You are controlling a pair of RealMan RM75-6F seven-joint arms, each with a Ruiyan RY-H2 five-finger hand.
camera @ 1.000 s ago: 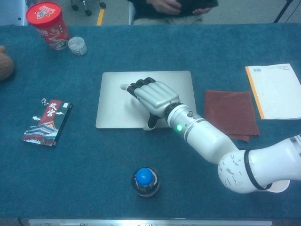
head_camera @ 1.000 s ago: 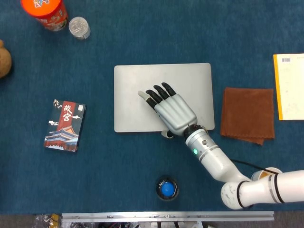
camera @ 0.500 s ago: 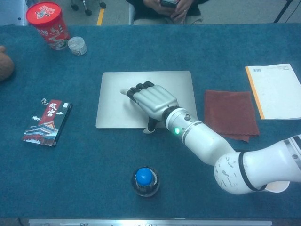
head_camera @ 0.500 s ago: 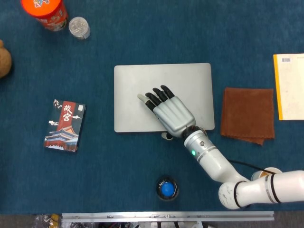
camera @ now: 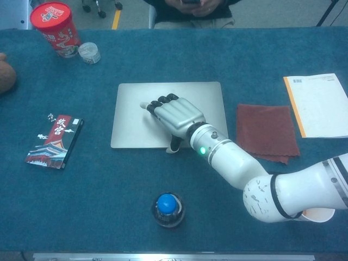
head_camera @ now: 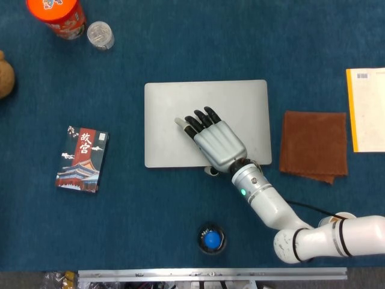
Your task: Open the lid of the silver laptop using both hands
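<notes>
Since the earlier frames the right hand (head_camera: pixel 219 142) has hardly shifted on the silver laptop (head_camera: pixel 168 114); it has slid a touch toward the near edge, the forearm (camera: pixel 231 163) has shifted slightly to the left, and the lid is still shut flat.

The hand lies palm down on the lid's near right part, fingers (camera: pixel 163 101) stretched out close together toward the far left, gripping nothing. Its thumb (head_camera: pixel 210 171) dips past the laptop's near edge, and whether it hooks under the lid cannot be made out. The left hand shows in neither view.

At the worktop's left edge a brown object (head_camera: pixel 5 75) is cut off. A red canister (head_camera: pixel 57 15) in the far left corner is clipped in the head view, with a small clear-lidded jar (head_camera: pixel 100 34) beside it. A printed box (head_camera: pixel 82 159) lies left of the laptop, well apart. A blue-topped round object (camera: pixel 167 209) sits near the near edge. Right of the laptop lies a brown cloth (head_camera: pixel 313 146), just apart from it; a yellow-edged booklet (head_camera: pixel 365 109) runs off the right edge.
</notes>
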